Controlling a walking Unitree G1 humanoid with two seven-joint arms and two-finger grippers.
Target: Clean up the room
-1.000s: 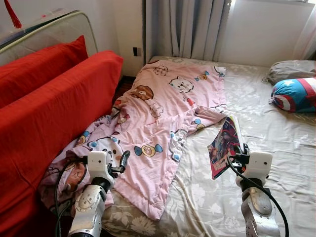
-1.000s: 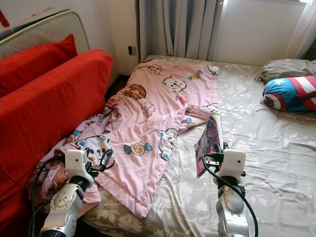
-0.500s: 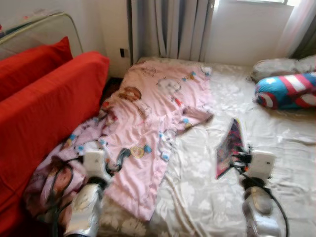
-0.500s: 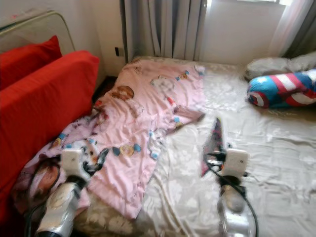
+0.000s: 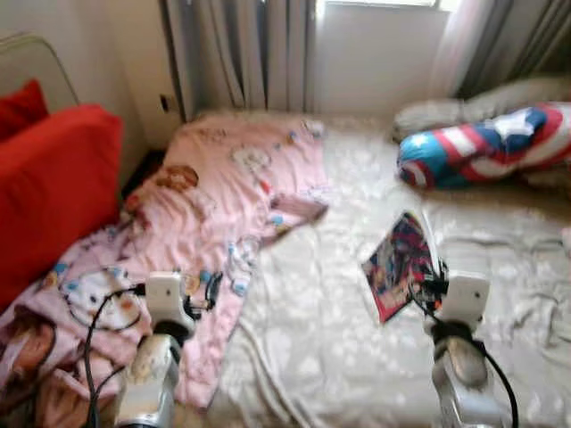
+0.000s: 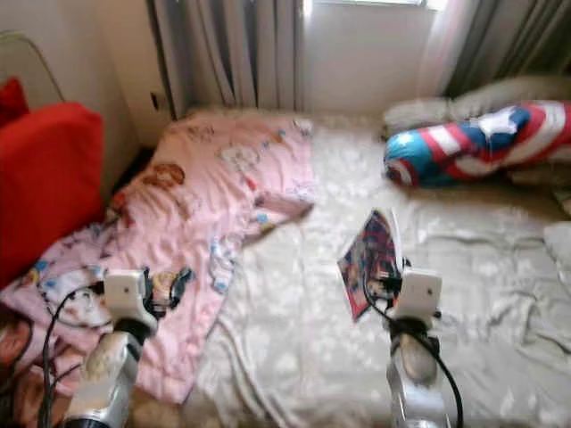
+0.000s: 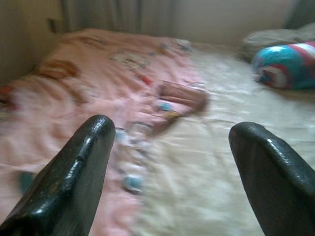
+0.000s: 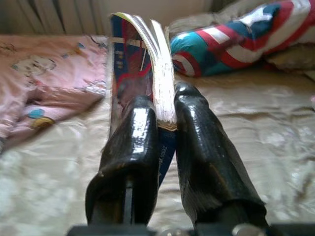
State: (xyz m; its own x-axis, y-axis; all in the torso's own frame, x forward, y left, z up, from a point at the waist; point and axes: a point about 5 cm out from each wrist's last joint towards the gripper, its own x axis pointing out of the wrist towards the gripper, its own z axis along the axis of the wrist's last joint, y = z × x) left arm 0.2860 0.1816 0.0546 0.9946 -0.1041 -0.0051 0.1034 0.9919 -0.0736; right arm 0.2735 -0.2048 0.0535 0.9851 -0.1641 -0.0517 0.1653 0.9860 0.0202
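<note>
Since the earlier frames the camera has been swung toward 3 o'clock: the red cushion (image 5: 49, 192) is now seen at the 9 o'clock edge and the striped star pillow (image 5: 486, 143) has been brought further into view. The book has been kept in the right claw throughout, its cover now turned more toward the head camera.

Bed (image 5: 330, 348): covered by a pale floral sheet, blurred.

Pink cartoon quilt (image 5: 205, 214): spread over the bed's 9 to 11 o'clock part, one corner folded toward the centre.

Book (image 5: 399, 266): colourful cover, held above the sheet at 4 o'clock, well apart from the quilt; in the right wrist view its page edge (image 8: 162, 93) is seen clamped upright.

Right claw (image 8: 166, 128): clenched on the book's lower edge, one finger on each side.

Left claw (image 7: 170, 167): released, fingers (image 7: 81, 167) spread wide, nothing between them, held over the quilt's edge at 7 o'clock.

Grey curtains (image 5: 241, 53): hung at 12 o'clock behind the bed.
</note>
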